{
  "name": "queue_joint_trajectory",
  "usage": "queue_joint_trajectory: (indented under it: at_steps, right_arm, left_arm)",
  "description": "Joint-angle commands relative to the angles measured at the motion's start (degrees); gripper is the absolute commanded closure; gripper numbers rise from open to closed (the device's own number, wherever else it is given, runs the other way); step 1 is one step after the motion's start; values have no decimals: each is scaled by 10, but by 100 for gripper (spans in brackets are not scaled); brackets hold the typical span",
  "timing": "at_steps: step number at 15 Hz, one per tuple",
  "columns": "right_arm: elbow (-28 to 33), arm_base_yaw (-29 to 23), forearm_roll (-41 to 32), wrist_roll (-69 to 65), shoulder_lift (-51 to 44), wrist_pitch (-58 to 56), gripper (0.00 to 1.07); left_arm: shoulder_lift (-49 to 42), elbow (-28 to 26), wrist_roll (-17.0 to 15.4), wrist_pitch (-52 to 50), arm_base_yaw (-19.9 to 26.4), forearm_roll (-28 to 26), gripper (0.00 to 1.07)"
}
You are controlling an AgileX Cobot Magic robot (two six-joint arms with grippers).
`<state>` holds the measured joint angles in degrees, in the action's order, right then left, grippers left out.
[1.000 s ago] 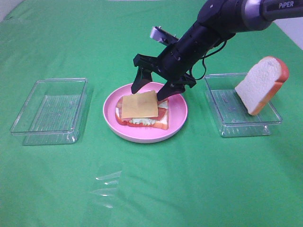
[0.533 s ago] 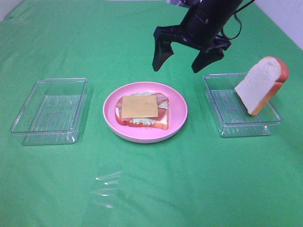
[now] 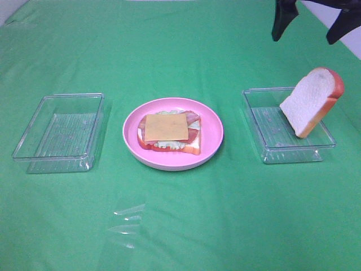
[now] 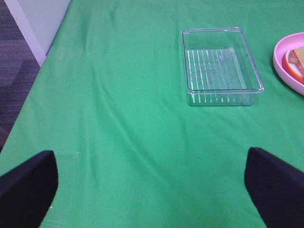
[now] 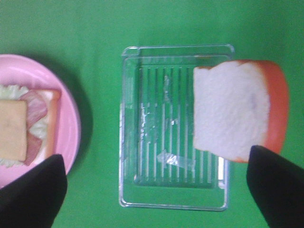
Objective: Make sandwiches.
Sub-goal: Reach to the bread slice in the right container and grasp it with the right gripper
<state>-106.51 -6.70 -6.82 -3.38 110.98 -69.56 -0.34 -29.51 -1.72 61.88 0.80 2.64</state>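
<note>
The open-faced sandwich (image 3: pixel 169 133), cheese slice (image 3: pixel 164 127) uppermost, lies on the pink plate (image 3: pixel 211 144) at table centre. At its 3 o'clock, 1 bread slice (image 3: pixel 312 101) leans tilted in the right clear tray (image 3: pixel 264 121) (the left tray (image 3: pixel 59 132) sits at 9 o'clock). The right gripper (image 3: pixel 313 22) hangs released at 1 o'clock with nothing between its fingers, and the left gripper (image 4: pixel 152 190) is spread wide too.

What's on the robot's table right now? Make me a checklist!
Surface: green cloth, a few wrinkles.
Job's things: open sandwich, cheese on top, on the pink plate; bread slice leaning in the right tray.
Clutter: empty left tray.
Grippers: right gripper open, above the right tray; left gripper open, holding nothing.
Cables: nothing seen.
Surroundings: grey floor beside the table.
</note>
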Motion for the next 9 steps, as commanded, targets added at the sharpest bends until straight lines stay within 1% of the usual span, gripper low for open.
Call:
queue_joint_trajectory:
  at_steps: [1,3,5,9]
  right_arm:
    - [-5,48,8,2,-1,-25,9]
    - [-5,81,7,15,13,-25,9]
    - [-5,99,7,17,30,-25,9]
    - [-5,107,-12,34,76,-22,9]
  left_arm:
    - [-11,0,-3,-2,-1,-3,7]
    - [-11,0,-3,-2,-1,-3,7]
    - [-11,0,-3,-2,-1,-3,7]
    - [-11,0,-3,-2,-1,-3,7]
